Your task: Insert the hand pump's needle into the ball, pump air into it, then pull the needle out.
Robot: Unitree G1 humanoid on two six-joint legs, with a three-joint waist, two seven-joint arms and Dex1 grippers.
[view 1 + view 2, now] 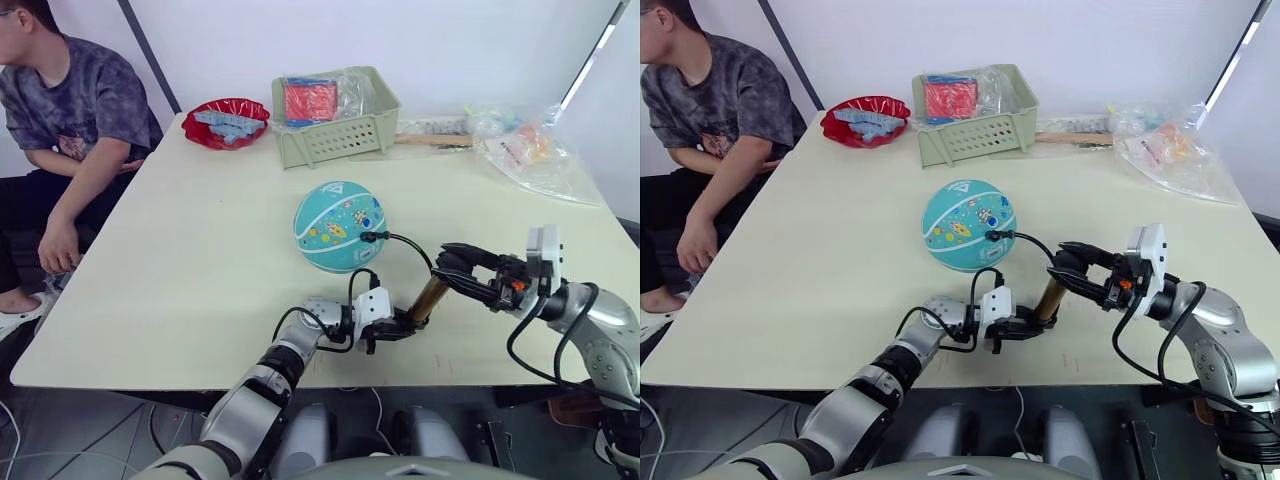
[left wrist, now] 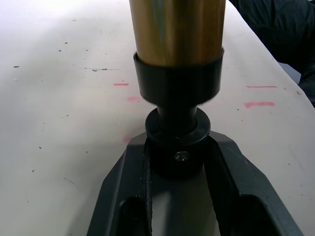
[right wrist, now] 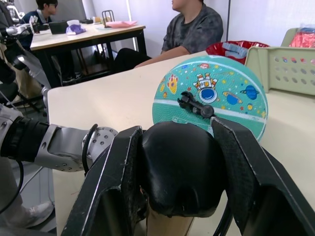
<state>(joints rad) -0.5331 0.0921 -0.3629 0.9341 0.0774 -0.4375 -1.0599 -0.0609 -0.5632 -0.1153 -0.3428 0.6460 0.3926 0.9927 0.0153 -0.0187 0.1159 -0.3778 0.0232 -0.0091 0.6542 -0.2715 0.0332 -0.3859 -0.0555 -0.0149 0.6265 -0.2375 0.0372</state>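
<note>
You're looking at an office or lab workroom. The pale desk [image 1: 180, 260] stands against plain white walls, with a seated person [image 1: 70, 110] at its left edge. At its far edge you see a green perforated basket [image 1: 335, 130], a red dish [image 1: 226, 122] and a clear plastic bag [image 1: 530, 150]. From the right wrist view you can see another desk [image 3: 83, 34] behind, with a laptop and another person [image 3: 43, 12] working there.

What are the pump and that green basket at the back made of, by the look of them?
The pump barrel looks like polished brass-coloured metal, given its streaky shine, with matte black caps, probably plastic. The basket looks like moulded plastic: a dull pale green with rows of regular slots in its wall.
</note>
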